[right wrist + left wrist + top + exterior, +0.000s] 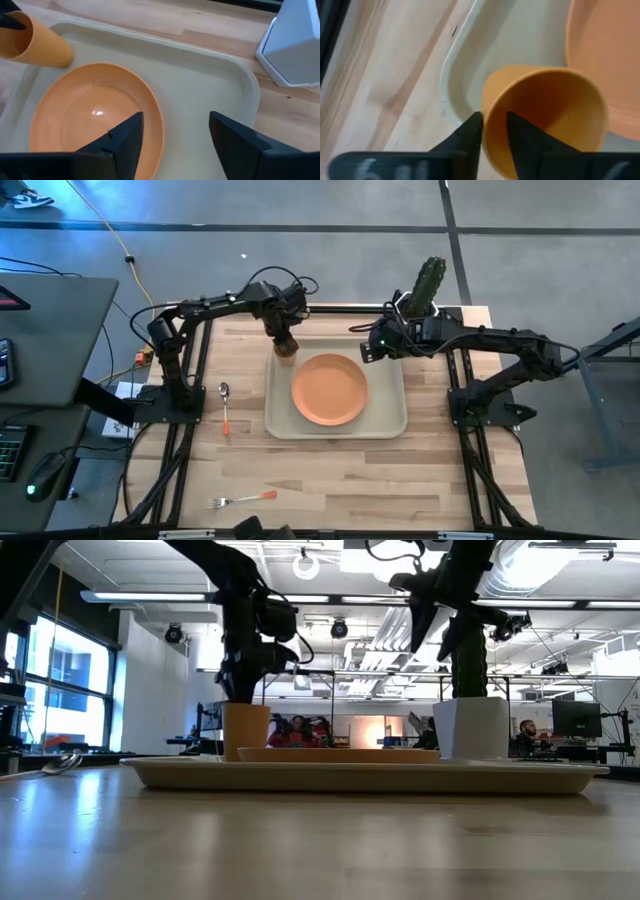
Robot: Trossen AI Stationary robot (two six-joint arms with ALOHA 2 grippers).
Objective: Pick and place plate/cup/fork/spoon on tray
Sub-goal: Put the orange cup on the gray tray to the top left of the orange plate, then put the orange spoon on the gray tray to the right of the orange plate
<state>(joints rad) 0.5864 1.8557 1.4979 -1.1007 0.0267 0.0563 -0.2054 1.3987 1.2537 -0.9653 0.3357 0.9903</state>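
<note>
Fingers of my left gripper [492,137] pinch the far-left wall of the small orange cylindrical plastic cup [545,117], one finger inside the rim, one outside. In the low view the cup [246,731] stands upright with its base at tray level, though I cannot tell for sure that it bears its full weight there.

Position: cup at the far left corner of the large cream-beige rectangular plastic tray [392,416], just beside the rim, directly under my left gripper [285,338]. The coming move, as I judge it, is a release and a straight lift, so the relation that counts is gripper above cup, cup axis vertical.

Tray contents: the round shallow orange plastic plate [329,389] at the middle, close beside the cup, plus the cup itself.

My right gripper [172,132], fingers spread wide and holding nothing, hovers over the tray's far right part [372,348].

Outstanding items, both on the wooden table [340,480] outside the tray:
- slim spoon with silver bowl and orange-red handle [226,408], off the tray's left edge, long axis running far to near, bowl at the far end; my left arm is nearer.
- slim fork with silver tines and orange-red handle [241,499], near the table's front edge toward the left, long axis along that edge, tines to the left; again my left arm is nearer.

Other: white pot with a green cactus [424,288] at the table's far right, off the tray.
</note>
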